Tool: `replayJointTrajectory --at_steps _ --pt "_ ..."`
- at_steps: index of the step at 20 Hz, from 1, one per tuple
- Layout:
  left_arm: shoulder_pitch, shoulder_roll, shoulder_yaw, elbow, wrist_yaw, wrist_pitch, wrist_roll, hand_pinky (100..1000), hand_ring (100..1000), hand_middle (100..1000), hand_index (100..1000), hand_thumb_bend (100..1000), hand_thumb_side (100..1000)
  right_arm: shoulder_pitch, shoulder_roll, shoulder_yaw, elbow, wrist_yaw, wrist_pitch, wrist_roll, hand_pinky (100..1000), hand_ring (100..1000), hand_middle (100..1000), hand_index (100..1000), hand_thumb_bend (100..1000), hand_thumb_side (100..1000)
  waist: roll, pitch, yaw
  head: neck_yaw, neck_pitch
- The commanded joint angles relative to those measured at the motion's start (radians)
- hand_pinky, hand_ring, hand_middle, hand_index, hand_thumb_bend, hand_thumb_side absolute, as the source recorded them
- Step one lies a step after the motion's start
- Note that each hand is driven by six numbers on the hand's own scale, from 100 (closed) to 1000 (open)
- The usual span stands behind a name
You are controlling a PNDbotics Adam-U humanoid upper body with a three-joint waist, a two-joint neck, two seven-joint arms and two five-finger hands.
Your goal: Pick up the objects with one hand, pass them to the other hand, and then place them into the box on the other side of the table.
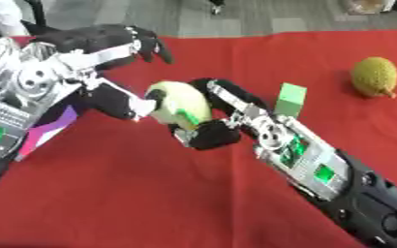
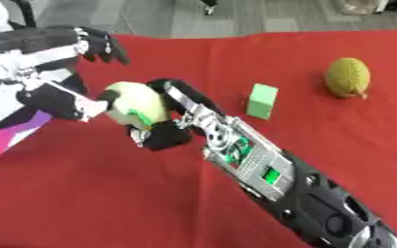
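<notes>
1. Red cloth [image 1: 134,193] covers the table; grey floor beyond the far edge.
2. Green block [image 1: 291,99] stands upright on the cloth, just right of the right hand's fingers, apart from them.
3. Bumpy yellow-green fruit [image 1: 374,76] lies far right on the cloth, well apart from the block; its stem end points down-right.
4. A pink, purple and white flat thing [image 2: 11,130] shows at the left edge, partly hidden under the left arm; cannot tell what it is.
5. Pale yellow-green round fruit [image 1: 178,100] is held above the cloth at centre-left, between the two hands. Roughly ball-shaped, slightly longer along a line running upper-left to lower-right; which end is the stem, cannot tell.
6. Right hand [image 1: 215,131] comes in from lower right; its fingers curl over the fruit's right and far side, thumb under it. It grasps the fruit.
7. Left hand [image 1: 117,41] comes in from the left. Its thumb touches the fruit's left side; its fingers arch above and behind the fruit, bent, not touching it.
8. The right forearm blocks the cloth below the block.
</notes>
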Motion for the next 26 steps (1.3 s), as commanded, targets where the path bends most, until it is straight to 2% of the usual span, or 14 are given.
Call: replayJointTrajectory --at_steps 1,7,13,16,26 --pt "-0.008 0.010 0.024 -0.016 0.017 0.010 -0.011 817 832 854 860 648 249 -0.023 0.007 -0.002 -0.026 -0.006 -0.004 -0.002 796 617 624 711 180 100 0.009 -0.033 0.002 -0.002 0.006" --pt "0.007 0.020 0.069 -0.077 0.038 0.022 0.009 821 835 861 867 675 273 -0.022 0.005 0.003 -0.023 -0.008 -0.010 0.018 796 616 623 710 205 100 0.008 -0.031 0.005 -0.005 0.006" --pt "0.012 0.025 0.080 -0.105 0.039 0.027 -0.006 831 842 870 886 705 293 -0.023 0.003 0.000 -0.027 -0.011 -0.011 0.025 795 614 621 708 205 100 0.006 -0.031 0.006 -0.006 0.006" --pt "0.014 0.026 0.084 -0.114 0.041 0.024 -0.017 835 845 873 892 719 294 -0.010 -0.025 -0.004 -0.054 -0.023 -0.012 0.028 795 613 620 707 217 100 0.006 -0.030 0.006 -0.006 0.006" --pt "0.001 0.028 0.055 -0.105 0.003 -0.009 -0.101 849 856 879 897 683 286 -0.015 -0.042 -0.007 -0.115 -0.051 0.013 0.042 794 612 619 706 228 100 0.003 -0.028 0.004 0.000 0.006"
